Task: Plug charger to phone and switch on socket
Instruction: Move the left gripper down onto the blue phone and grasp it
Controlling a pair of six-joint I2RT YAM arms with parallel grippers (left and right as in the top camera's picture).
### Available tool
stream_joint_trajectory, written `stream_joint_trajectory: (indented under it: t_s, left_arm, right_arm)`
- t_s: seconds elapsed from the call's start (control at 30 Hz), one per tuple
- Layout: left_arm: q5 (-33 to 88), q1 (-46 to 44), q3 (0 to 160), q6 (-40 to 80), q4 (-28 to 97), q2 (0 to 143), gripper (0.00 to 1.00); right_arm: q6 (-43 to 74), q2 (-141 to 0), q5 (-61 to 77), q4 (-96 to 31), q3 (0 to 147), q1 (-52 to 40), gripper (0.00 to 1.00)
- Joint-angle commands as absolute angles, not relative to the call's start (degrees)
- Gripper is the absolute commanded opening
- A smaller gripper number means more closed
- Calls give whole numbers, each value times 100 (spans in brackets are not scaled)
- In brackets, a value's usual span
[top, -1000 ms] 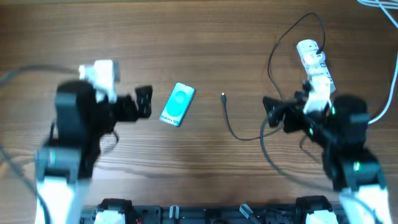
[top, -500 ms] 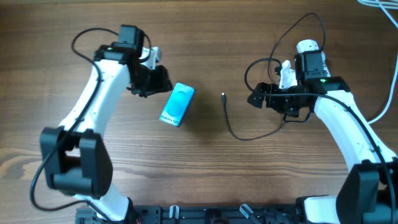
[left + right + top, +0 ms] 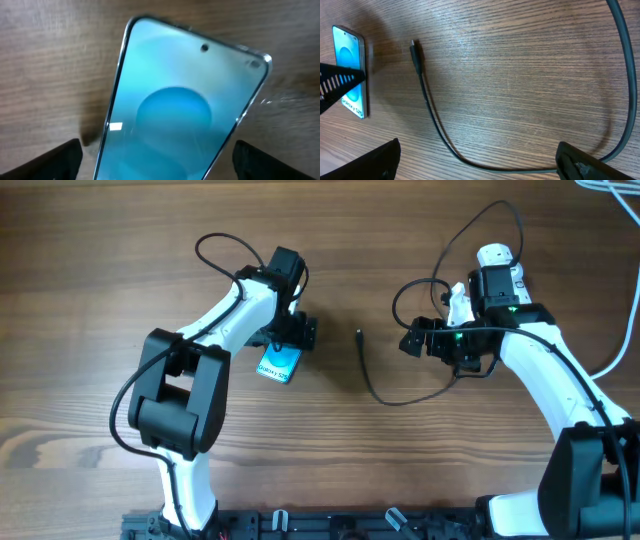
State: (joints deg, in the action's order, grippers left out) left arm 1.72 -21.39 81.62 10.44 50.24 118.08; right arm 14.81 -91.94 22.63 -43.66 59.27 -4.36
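Logging positions from all three views. The phone [image 3: 279, 364] lies flat on the bench [image 3: 100, 260], left of centre in the overhead frame. It is tilted, with its white-strip end toward the lower left. Only that lower part shows, since the left pincer [image 3: 294, 340] covers the upper end.

In the left wrist view the phone [image 3: 175, 115] fills most of the frame, turquoise screen up. We see the darker oval in the middle and a camera dot near the top. The left pincer [image 3: 159, 162] is spread, with one dark fingertip [image 3: 55, 162] in the lower left corner and the other in the lower right. A strip of wood shows between each fingertip and the phone's sides, so the pincer straddles the phone without gripping it.

The charger [image 3: 363, 365] lies on the bench right of the phone, apart from it. Its plug sits near centre frame, tip toward the top. The cable runs down and curves right toward the right arm. In the right wrist view the charger [image 3: 427, 105] starts upper left and sweeps toward the bottom edge. The phone [image 3: 351, 70] is at the far left there.

The right pincer [image 3: 480, 165] is spread wide and holds nothing, its fingertips in the two bottom corners. Overhead, the right pincer [image 3: 408, 340] sits right of the plug, not touching it.

The socket [image 3: 492, 254] lies in the upper right, partly hidden by the right arm. We cannot tell its switch position. A thick white cable [image 3: 605, 188] crosses the top right corner.
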Motion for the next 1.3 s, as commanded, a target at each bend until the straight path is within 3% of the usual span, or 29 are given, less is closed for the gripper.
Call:
stream_joint_trajectory:
  t_s: [0.0, 0.1, 0.17, 0.23, 0.27, 0.33, 0.4, 0.6, 0.77, 0.83, 0.93, 1.1, 1.27]
  left_arm:
    - [97, -2279, 8018, 1094, 5054, 11896, 89]
    - [97, -2344, 7828, 1094, 4991, 11896, 91]
    - [97, -2346, 7710, 1096, 4810, 11896, 86]
    - [174, -2349, 7703, 1098, 4816, 11896, 68]
    - [353, -2349, 7701, 1098, 4840, 11896, 66]
    - [716, -2346, 7703, 1114, 4856, 11896, 67]
    - [701, -2346, 7703, 1269, 4720, 11896, 76]
    - [462, -2346, 7701, 1592, 4348, 11896, 92]
    - [464, -2349, 7568, 1590, 4547, 11896, 94]
    - [467, -2349, 7446, 1590, 4543, 11896, 100]
    - [462, -2346, 7411, 1588, 4475, 11896, 100]
    - [464, -2346, 7408, 1588, 4477, 11896, 87]
    - [464, -2346, 7408, 1586, 4429, 11896, 81]
  right_arm:
    - [1557, -9290, 2182, -4364, 5874, -449, 100]
    - [1671, -9292, 2182, -4388, 5874, -449, 100]
    - [1712, -9292, 2182, -4397, 5874, -451, 100]
    - [1719, -9290, 2182, -4399, 5874, -451, 100]
    - [1715, -9292, 2182, -4397, 5874, -449, 100]
    - [1719, -9290, 2182, -4390, 5874, -451, 100]
    - [1715, -9290, 2182, -4364, 5874, -451, 100]
    - [1715, -9290, 2182, -4305, 5874, -449, 100]
    - [1715, -9290, 2182, -4333, 5874, -449, 100]
    - [1715, -9290, 2182, -4338, 5874, -451, 100]
    - [1715, -9292, 2182, -4333, 5874, -449, 100]
    - [1712, -9290, 2182, -4375, 5874, -449, 100]
    - [1715, -9290, 2185, -4442, 5874, -449, 100]
